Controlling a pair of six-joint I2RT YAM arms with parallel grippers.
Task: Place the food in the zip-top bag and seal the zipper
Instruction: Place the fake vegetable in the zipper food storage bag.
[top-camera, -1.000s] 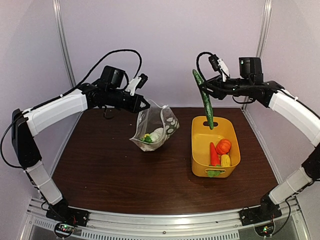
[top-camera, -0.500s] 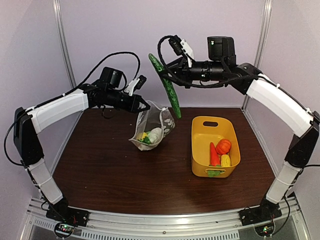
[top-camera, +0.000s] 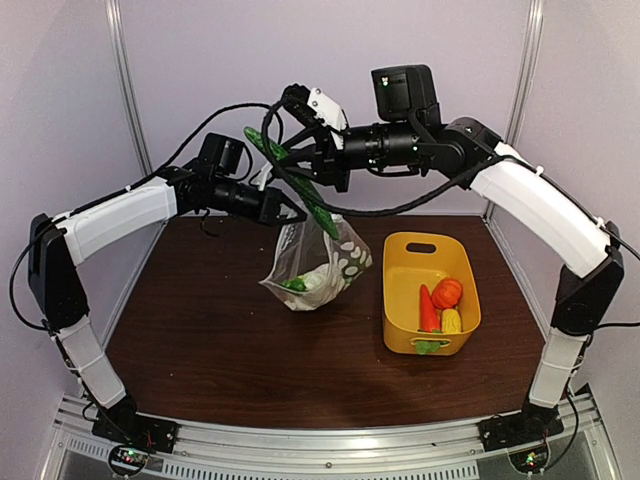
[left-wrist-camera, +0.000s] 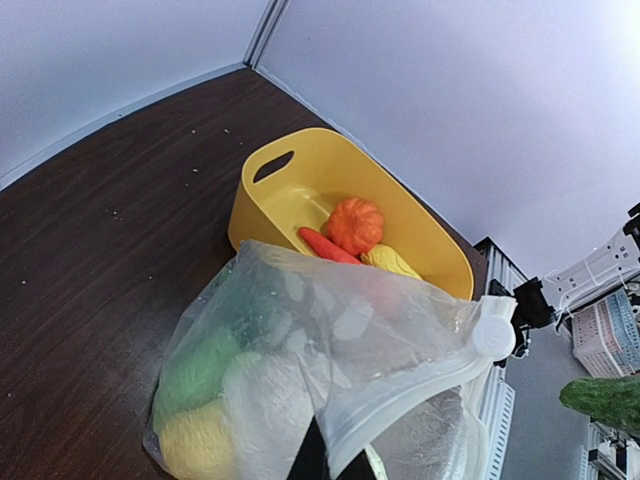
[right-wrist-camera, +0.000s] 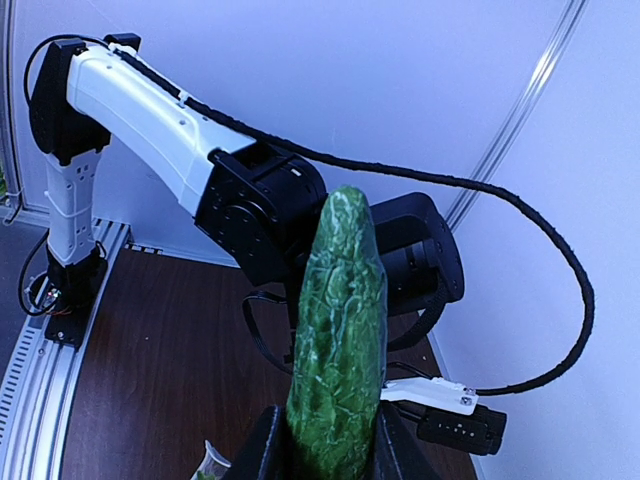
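Note:
The zip-top bag (top-camera: 322, 268) hangs off the table, its upper edge pinched by my shut left gripper (top-camera: 291, 211). Green, white and yellow food shows through the bag (left-wrist-camera: 270, 370). The zipper (left-wrist-camera: 420, 385) runs along the open mouth to a white slider tab (left-wrist-camera: 493, 335). My right gripper (top-camera: 322, 168) is shut on a long green cucumber (top-camera: 297, 188), which slants down with its lower tip at the bag's mouth. In the right wrist view the cucumber (right-wrist-camera: 340, 320) stands between the fingers (right-wrist-camera: 262, 445). A carrot (top-camera: 428, 308), orange pumpkin (top-camera: 447, 292) and yellow piece (top-camera: 452, 320) lie in the basket.
The yellow basket (top-camera: 400, 300) stands on the dark table to the right of the bag, also seen behind the bag in the left wrist view as the basket (left-wrist-camera: 300, 165). Both arms cross close together above the table's back half. Walls enclose the back and sides.
My right arm has swung left from above the basket, carrying the cucumber to the bag's mouth. The bag has shifted slightly right; my left gripper keeps its hold.

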